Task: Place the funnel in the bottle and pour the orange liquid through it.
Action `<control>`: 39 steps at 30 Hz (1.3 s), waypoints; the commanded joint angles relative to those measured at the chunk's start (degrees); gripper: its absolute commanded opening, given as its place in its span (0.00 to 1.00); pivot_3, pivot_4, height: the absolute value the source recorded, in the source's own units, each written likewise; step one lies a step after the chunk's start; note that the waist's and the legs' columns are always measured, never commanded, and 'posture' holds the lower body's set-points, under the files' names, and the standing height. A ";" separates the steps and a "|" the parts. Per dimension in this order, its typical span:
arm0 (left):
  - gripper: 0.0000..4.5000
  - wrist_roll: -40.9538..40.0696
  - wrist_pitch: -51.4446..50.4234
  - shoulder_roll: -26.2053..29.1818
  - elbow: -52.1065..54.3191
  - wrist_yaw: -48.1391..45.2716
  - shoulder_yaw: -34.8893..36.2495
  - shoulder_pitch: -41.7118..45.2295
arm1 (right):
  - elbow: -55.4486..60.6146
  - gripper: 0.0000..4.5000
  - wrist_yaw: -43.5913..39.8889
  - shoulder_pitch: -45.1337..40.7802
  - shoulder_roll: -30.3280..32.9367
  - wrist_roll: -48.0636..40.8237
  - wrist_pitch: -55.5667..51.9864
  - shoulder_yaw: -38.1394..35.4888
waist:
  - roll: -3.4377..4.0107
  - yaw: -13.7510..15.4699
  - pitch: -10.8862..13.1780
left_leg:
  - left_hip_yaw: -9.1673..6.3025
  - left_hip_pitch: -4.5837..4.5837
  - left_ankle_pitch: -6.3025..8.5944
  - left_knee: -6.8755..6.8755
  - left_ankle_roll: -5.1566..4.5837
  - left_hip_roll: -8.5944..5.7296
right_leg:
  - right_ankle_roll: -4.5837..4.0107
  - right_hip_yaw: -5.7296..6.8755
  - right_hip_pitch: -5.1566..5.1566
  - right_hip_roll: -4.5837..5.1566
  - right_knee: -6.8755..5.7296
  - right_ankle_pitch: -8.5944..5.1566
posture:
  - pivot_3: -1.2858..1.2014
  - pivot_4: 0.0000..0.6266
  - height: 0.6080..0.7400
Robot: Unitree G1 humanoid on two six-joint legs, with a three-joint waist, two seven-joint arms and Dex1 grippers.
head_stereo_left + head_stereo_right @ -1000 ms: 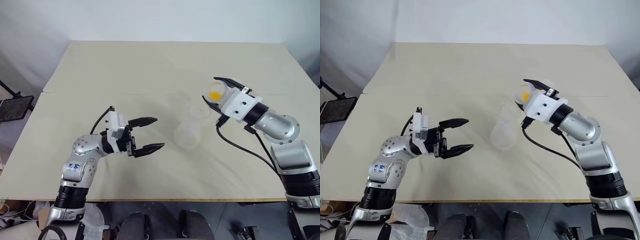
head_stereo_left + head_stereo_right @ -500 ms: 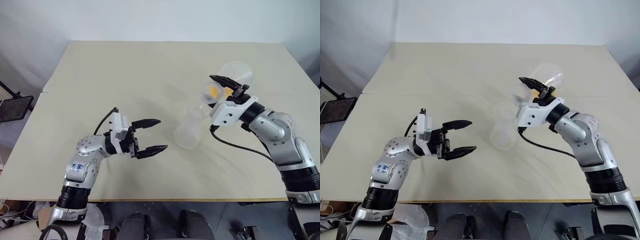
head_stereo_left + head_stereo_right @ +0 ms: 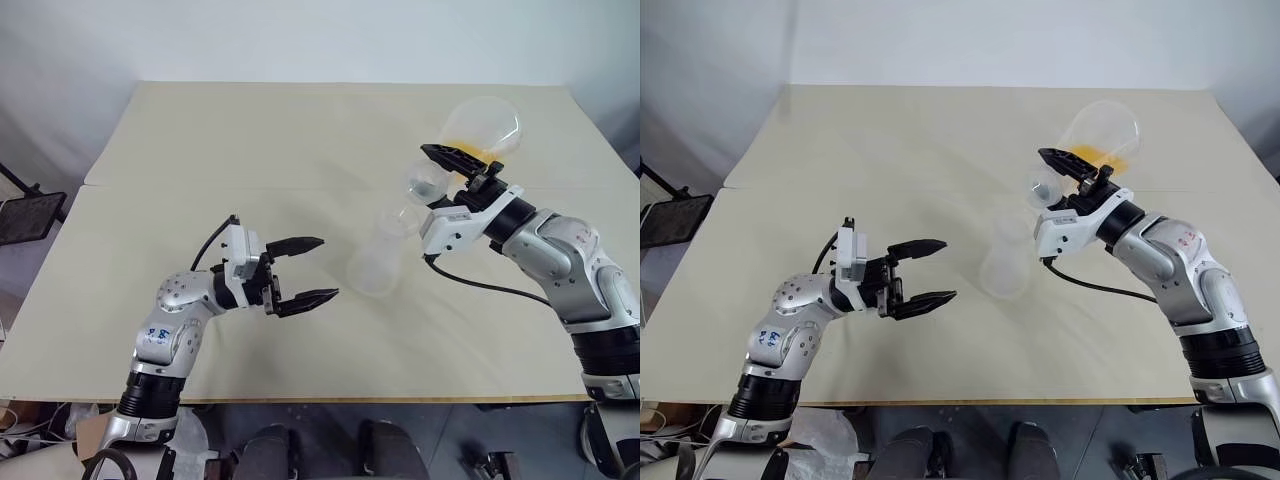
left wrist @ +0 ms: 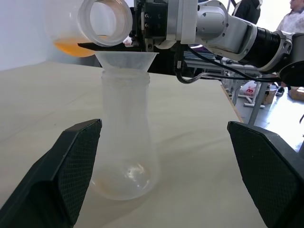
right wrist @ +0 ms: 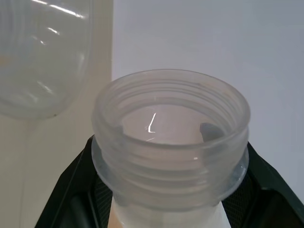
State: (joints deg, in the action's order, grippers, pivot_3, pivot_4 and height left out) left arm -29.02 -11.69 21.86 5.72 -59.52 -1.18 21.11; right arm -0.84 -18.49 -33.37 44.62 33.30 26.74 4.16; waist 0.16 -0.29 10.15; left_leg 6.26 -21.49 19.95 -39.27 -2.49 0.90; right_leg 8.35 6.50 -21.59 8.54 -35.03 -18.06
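Two vessels to line up: pouring flask (image 3: 487, 124) tipped on its side, clamped at the neck in the right gripper (image 3: 455, 162), mouth just above the funnel (image 4: 126, 61). Funnel already seated in the neck of the bottle (image 3: 375, 265), upright on the table (image 3: 250, 140). Orange liquid (image 4: 71, 46) pooled low in the flask's belly, short of the lip; no stream visible, bottle apparently empty.

Probably the start of the pour. Roll the wrist slowly, letting the liquid creep along the neck instead of surging. Hold the flask's mouth over the middle of the funnel, close above the rim but clear of it, since a nudge could tip funnel and light bottle together. Watch the funnel's level and pause if filling faster than draining through the thin stem.

Left gripper (image 3: 325, 267) spread wide, empty, near the bottle but not touching, aimed at it. Worth closing gently around the bottle's body to steady it, without jolting.
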 commanded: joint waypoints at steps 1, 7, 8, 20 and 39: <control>1.00 -0.31 0.92 0.05 1.98 0.22 0.01 -0.50 | 0.99 0.55 1.81 -1.98 0.78 0.20 0.96 -1.20 | 0.00 0.05 0.00 | 0.00 0.00 0.00 0.00 0.00 0.00 | 0.00 0.00 0.00 0.00 0.00 0.00 | 0.52 0.24 1.00; 1.00 -0.15 1.15 -0.14 1.92 0.48 -0.06 -0.61 | 1.33 0.55 2.43 -2.16 0.71 1.22 1.92 -0.94 | 0.00 0.03 0.00 | -0.01 0.00 0.00 0.00 0.00 0.00 | 0.00 0.00 0.00 0.00 0.00 0.00 | 0.52 0.24 1.00; 1.00 -0.12 1.19 -0.15 1.92 0.52 -0.07 -0.60 | 1.42 0.55 2.57 -2.13 0.75 1.52 2.09 -0.94 | 0.00 0.03 0.00 | -0.01 0.00 0.00 0.00 0.00 0.00 | 0.00 0.00 0.00 0.00 0.00 0.00 | 0.52 0.24 1.00; 1.00 0.20 2.02 -0.85 1.46 1.25 -0.14 -0.29 | 2.51 0.55 5.88 -2.03 0.55 5.23 2.71 -1.11 | 0.00 0.03 0.00 | -0.01 -0.01 0.00 0.00 0.00 0.00 | 0.00 0.00 0.00 0.00 0.01 0.00 | 0.52 0.24 1.00; 1.00 0.14 2.25 -1.62 1.89 2.31 -1.08 -0.70 | 3.28 0.55 9.14 -1.02 0.71 9.54 3.59 -0.95 | 0.00 0.03 0.00 | -0.01 -0.01 0.00 0.00 0.00 0.00 | 0.00 0.00 0.00 0.00 0.00 0.00 | 0.52 0.24 1.00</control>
State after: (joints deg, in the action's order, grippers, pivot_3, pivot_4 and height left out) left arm -28.72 -9.98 20.37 5.73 -57.19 -1.94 20.90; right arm -0.08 -10.87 -33.52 44.61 43.17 30.05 4.19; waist 0.16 -0.27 10.15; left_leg 6.25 -21.49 19.95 -39.27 -2.49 0.90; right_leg 8.35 6.50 -21.58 8.54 -35.03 -18.06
